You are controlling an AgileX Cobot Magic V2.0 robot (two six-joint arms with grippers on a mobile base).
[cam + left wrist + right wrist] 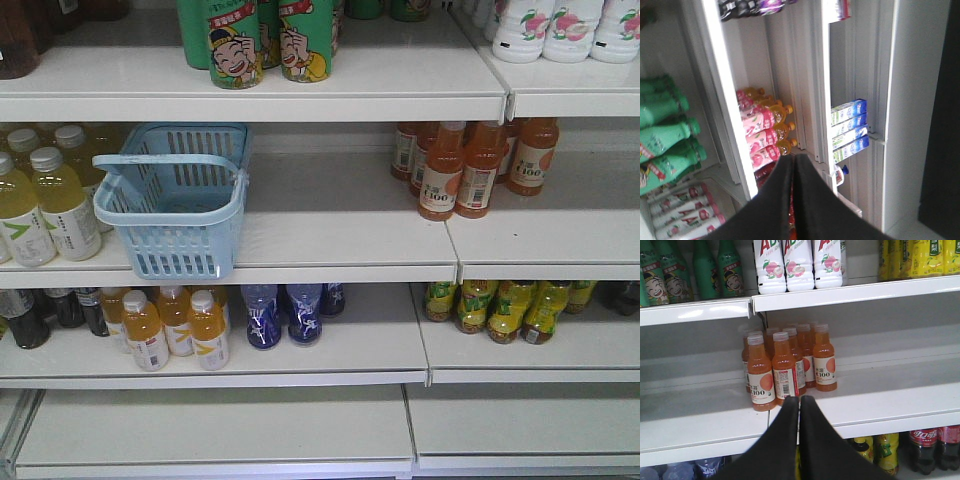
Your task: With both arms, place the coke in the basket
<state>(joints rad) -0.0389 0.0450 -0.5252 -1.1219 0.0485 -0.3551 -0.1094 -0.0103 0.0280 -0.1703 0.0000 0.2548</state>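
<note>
Left claw: tips pressed together, nothing clearly held. A red sliver shows low in the slit, but I cannot tell what it is. Beyond it is a tilted view of shelving with pink-labelled bottles.

Right claw: tips together, empty, facing orange drink bottles on the middle shelf.

Coke: the red-labelled bottle shows in the right wrist view. Dark cola bottles stand on the lower shelf to the right.

Basket: on the middle shelf at left, just beside pale yellow bottles, nothing in it.

Step, as judged: search and approach, with no pick begun. The next move calls for reaching the coke, opening one claw and closing on the bottle's body. The basket is well apart from both claws.
</note>
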